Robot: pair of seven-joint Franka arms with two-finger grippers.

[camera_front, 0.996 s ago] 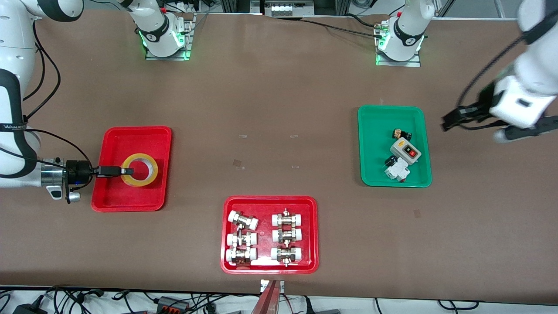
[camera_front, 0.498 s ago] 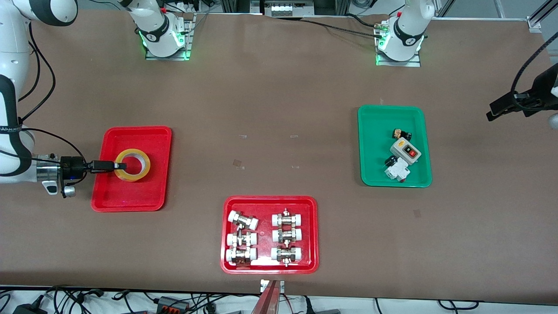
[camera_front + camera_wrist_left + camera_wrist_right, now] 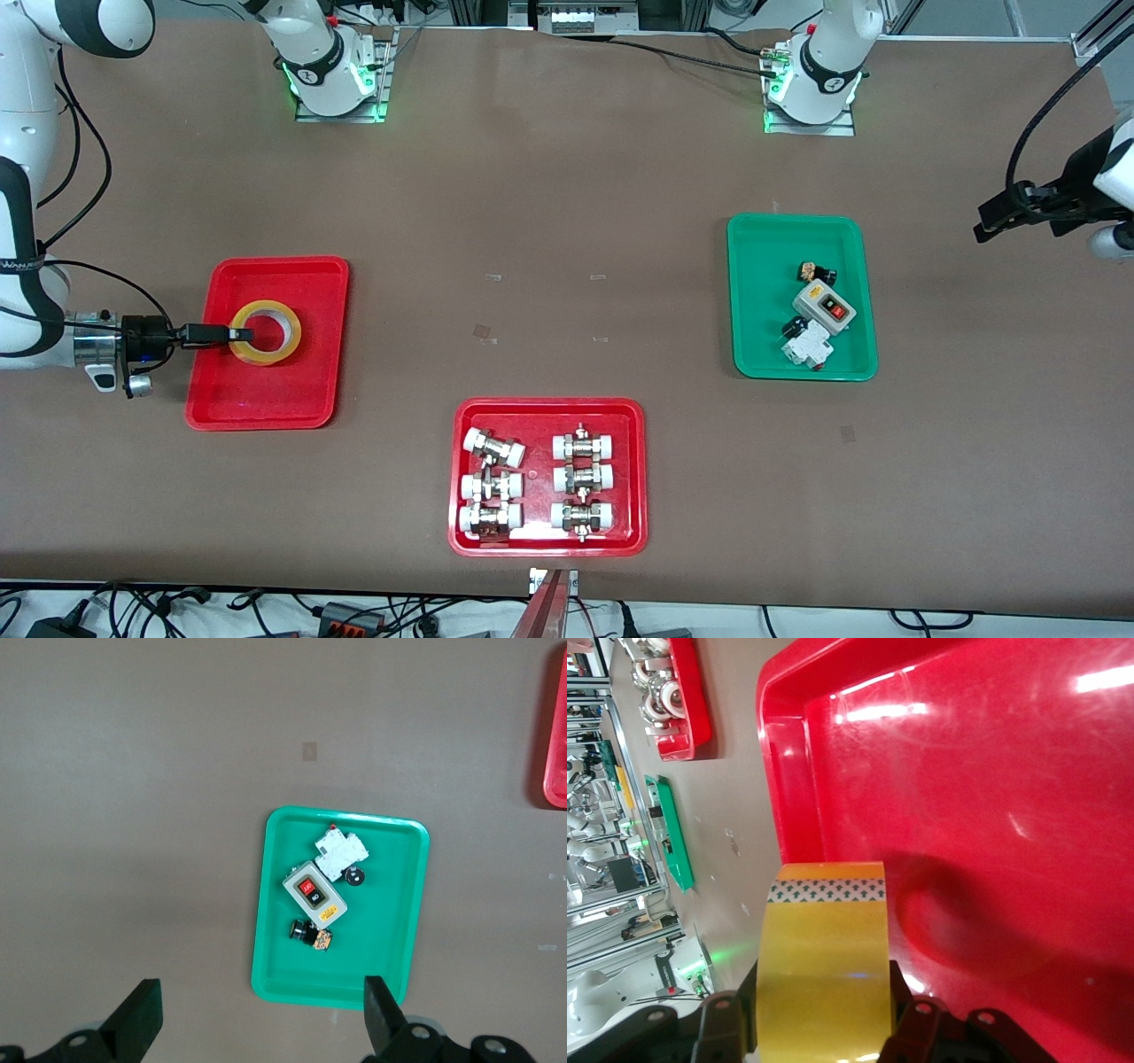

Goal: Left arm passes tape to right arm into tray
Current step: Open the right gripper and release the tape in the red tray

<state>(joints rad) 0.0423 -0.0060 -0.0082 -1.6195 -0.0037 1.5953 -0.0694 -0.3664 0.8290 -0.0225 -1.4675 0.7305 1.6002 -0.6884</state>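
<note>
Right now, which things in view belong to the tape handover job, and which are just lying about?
Job:
- tape, in the right gripper over the tray
- tray, plain red
- left gripper, open, waiting over bare table at its own end

Lying about:
- green tray with a switch box and small parts
- red tray of fittings, nearest the front camera
</note>
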